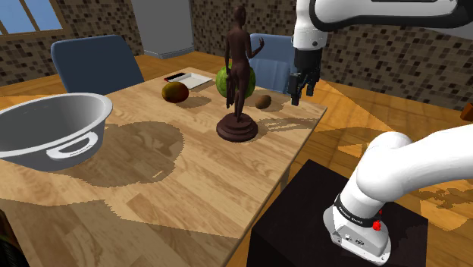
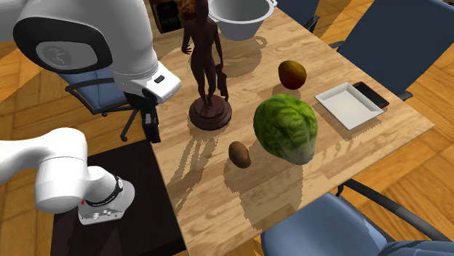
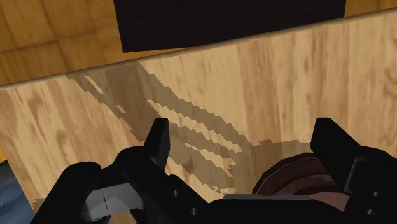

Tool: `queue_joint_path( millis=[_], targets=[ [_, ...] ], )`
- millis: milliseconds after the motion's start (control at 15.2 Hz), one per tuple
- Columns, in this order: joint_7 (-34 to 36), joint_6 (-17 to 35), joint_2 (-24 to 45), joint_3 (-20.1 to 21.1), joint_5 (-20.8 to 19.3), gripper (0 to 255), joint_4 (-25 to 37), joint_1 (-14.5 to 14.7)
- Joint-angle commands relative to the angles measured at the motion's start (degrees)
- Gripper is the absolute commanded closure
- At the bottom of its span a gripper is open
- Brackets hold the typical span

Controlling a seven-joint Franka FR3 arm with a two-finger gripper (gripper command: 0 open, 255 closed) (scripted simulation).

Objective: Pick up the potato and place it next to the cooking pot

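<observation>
In the shoulder view the grey cooking pot point(image 1: 53, 133) sits on the wooden table point(image 1: 174, 190), far out at nine o'clock from the dark figurine point(image 1: 238, 76) and well apart from everything else. A red-green fruit point(image 1: 175, 92) and a flat white tray point(image 1: 193, 80) lie at about ten o'clock from the figurine's round base, and a green cabbage-like ball point(image 1: 223, 78) shows just behind the figure. The potato point(image 1: 263, 101), small and brown, lies on the table at one o'clock from that base, near the table's edge. At three o'clock from the potato hangs the gripper point(image 1: 301, 96), raised clear of the tabletop and pointing down. In the wrist view its two black fingers point(image 3: 159, 137) stand well apart, clasping nothing, with the figurine's base beside one of them. The black stand point(image 1: 333, 227) is at five o'clock from the gripper.
</observation>
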Motion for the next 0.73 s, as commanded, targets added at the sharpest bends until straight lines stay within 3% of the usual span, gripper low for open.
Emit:
queue_joint_path(
  millis=[0, 330, 660],
  targets=[
    [0.00, 0.00, 0.00, 0.00, 0.00, 0, 0.00, 0.00],
    [-19.96, 5.58, 6.87, -7.77, -5.75, 0, 1.91, 3.49],
    [-39.35, 11.48, 16.09, -14.34, -8.65, 0, 6.32, 7.37]
  ],
)
